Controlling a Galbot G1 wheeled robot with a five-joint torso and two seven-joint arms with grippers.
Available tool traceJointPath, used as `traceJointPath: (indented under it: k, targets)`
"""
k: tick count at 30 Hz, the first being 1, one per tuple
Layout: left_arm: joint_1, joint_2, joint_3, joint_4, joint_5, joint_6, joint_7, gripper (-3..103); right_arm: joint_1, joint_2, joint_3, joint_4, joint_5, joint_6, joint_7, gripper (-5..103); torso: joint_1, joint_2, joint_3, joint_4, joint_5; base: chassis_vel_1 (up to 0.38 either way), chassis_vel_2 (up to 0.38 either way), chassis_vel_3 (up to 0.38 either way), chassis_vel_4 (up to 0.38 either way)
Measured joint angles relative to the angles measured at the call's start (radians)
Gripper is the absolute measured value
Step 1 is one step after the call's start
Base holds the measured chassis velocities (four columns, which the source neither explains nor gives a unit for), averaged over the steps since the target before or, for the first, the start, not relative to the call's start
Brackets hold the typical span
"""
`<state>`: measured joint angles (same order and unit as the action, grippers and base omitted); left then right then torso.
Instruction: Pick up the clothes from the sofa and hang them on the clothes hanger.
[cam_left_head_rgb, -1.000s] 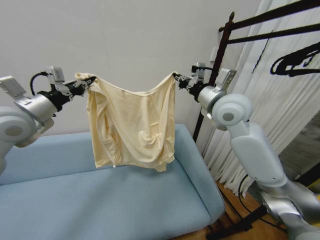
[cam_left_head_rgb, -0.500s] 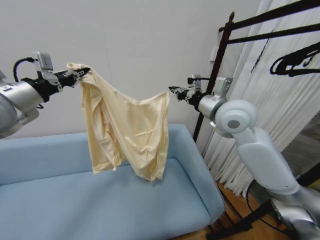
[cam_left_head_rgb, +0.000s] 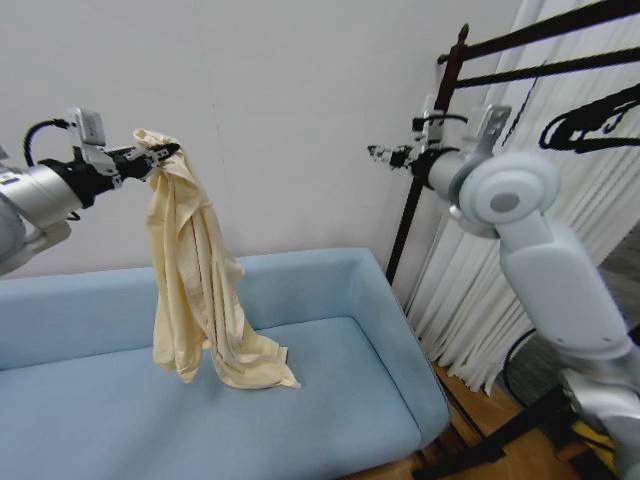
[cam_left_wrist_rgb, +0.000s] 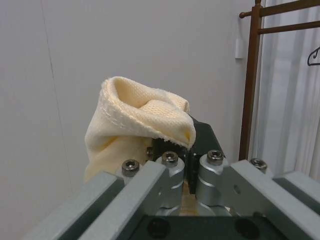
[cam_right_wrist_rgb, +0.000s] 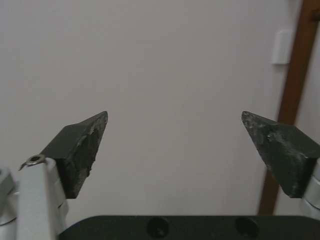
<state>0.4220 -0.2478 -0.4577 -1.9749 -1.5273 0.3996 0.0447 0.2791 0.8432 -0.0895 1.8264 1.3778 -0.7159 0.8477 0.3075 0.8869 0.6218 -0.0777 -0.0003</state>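
Clothes here means one pale yellow garment (cam_left_head_rgb: 190, 290), hanging at the left of the head view as a long, bunched, creased column. Its top corner is pinched at the upper left of the frame, and its lower end spreads a little where it appears to rest on the seat of the light blue sofa (cam_left_head_rgb: 330, 400). In the left wrist view the knitted fabric (cam_left_wrist_rgb: 142, 112) shows a stitched hem, folded over the fingertips in a soft lump.

The left gripper (cam_left_head_rgb: 165, 152) is closed tightly on that top corner, held out in front of the white wall.

The right gripper (cam_left_head_rgb: 378, 152) sits in the upper middle of the head view, just beside the dark wooden post of the clothes rack (cam_left_head_rgb: 420, 190). Its dark, pointed fingers (cam_right_wrist_rgb: 82, 145) are spread wide, with nothing but bare wall between them. A black hanger (cam_left_head_rgb: 590, 125) hangs on the rack at the upper right.
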Motion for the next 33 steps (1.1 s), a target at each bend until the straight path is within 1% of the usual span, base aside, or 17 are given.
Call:
traceJointPath:
  k: [1,3,5,6,8,9,10,11,12,13,14,15,18,22,26,30,33]
  targets:
    - [0.017,0.001,-0.009,-0.006,0.0,0.0,0.001,1,0.053,0.0,-0.046,-0.039,-0.014,0.009,0.044,89,0.0,0.0,0.0,0.0002,0.0003,0.0,0.0,0.0,0.0]
    - [0.04,-0.006,-0.022,-0.016,0.001,0.0,0.002,1,0.14,-0.006,-0.117,-0.096,-0.037,0.019,0.094,98,0.0,0.0,0.0,0.0002,0.0002,0.0,0.0,0.0,0.0]
    - [0.055,-0.019,-0.032,-0.025,0.003,0.0,0.002,1,0.22,-0.019,-0.177,-0.161,-0.051,0.024,0.125,100,0.0,0.0,0.0,-0.0001,-0.0002,0.0,0.0,0.0,0.0]
    - [0.055,-0.019,-0.032,-0.025,0.003,0.0,0.002,1,0.22,-0.019,-0.177,-0.161,-0.051,0.024,0.125,100,0.0,0.0,0.0,-0.0001,-0.0002,0.0,0.0,0.0,0.0]
    - [0.066,-0.031,-0.042,-0.038,0.005,0.0,0.001,1,0.287,-0.042,-0.227,-0.223,-0.065,0.026,0.149,100,0.0,0.0,0.0,0.0,0.0005,0.0,0.0,0.0,0.0]
    - [0.07,-0.036,-0.045,-0.044,0.005,0.0,0.002,1,0.316,-0.059,-0.25,-0.241,-0.094,0.028,0.148,100,0.0,0.0,0.0,0.0,0.0007,0.0,0.0,0.0,0.0]
    - [0.07,-0.036,-0.045,-0.044,0.005,0.0,0.002,1,0.316,-0.059,-0.25,-0.241,-0.094,0.028,0.148,100,0.0,0.0,0.0,0.0,0.0007,0.0,0.0,0.0,0.0]
    - [0.072,-0.042,-0.046,-0.047,0.005,0.0,0.002,1,0.338,-0.074,-0.27,-0.252,-0.125,0.028,0.139,100,0.0,0.0,0.0,-0.0004,0.0007,0.0,0.0,0.0,0.0]
    - [0.073,-0.049,-0.046,-0.05,0.007,0.0,0.001,1,0.366,-0.09,-0.299,-0.267,-0.156,0.028,0.127,100,0.0,0.0,0.0,-0.0008,0.0006,0.0,0.0,0.0,0.0]
    - [0.074,-0.059,-0.046,-0.053,0.009,0.0,0.001,1,0.4,-0.104,-0.329,-0.287,-0.165,0.028,0.123,100,0.0,0.0,0.0,-0.0009,0.0005,0.0,0.0,0.0,0.0]
    - [0.075,-0.065,-0.046,-0.056,0.012,0.0,0.001,1,0.422,-0.112,-0.347,-0.303,-0.14,0.027,0.131,100,0.0,0.0,0.0,-0.0008,0.0007,0.0,0.0,0.0,0.0]
    - [0.075,-0.065,-0.046,-0.056,0.012,0.0,0.001,1,0.422,-0.112,-0.347,-0.303,-0.14,0.027,0.131,100,0.0,0.0,0.0,-0.0008,0.0007,0.0,0.0,0.0,0.0]
    - [0.079,-0.069,-0.046,-0.062,0.014,-0.001,0.0,1,0.485,-0.14,-0.422,-0.349,-0.041,0.026,0.151,100,0.0,0.0,0.0,-0.0003,0.0002,0.0,0.0,0.0,0.0]
    - [0.079,-0.069,-0.048,-0.064,0.012,-0.003,0.001,1,0.508,-0.151,-0.474,-0.411,-0.011,0.023,0.138,100,0.0,0.0,0.0,0.0001,0.0005,0.0,0.0,0.0,0.0]
    - [0.079,-0.07,-0.049,-0.064,0.011,-0.004,0.005,1,0.503,-0.141,-0.479,-0.463,0.016,0.023,0.146,100,0.0,0.0,0.0,-0.0003,0.0006,0.0,0.0,0.0,0.0]
    - [0.078,-0.075,-0.049,-0.062,0.011,-0.006,0.006,1,0.489,-0.101,-0.467,-0.539,0.053,0.024,0.156,100,0.0,0.0,0.0,0.0,0.0004,0.0,0.0,0.0,0.0]
    - [0.076,-0.075,-0.049,-0.059,0.01,-0.007,0.006,1,0.487,-0.082,-0.461,-0.568,0.06,0.025,0.155,100,0.0,0.0,0.0,0.0001,0.0,0.0,0.0,0.0,0.0]
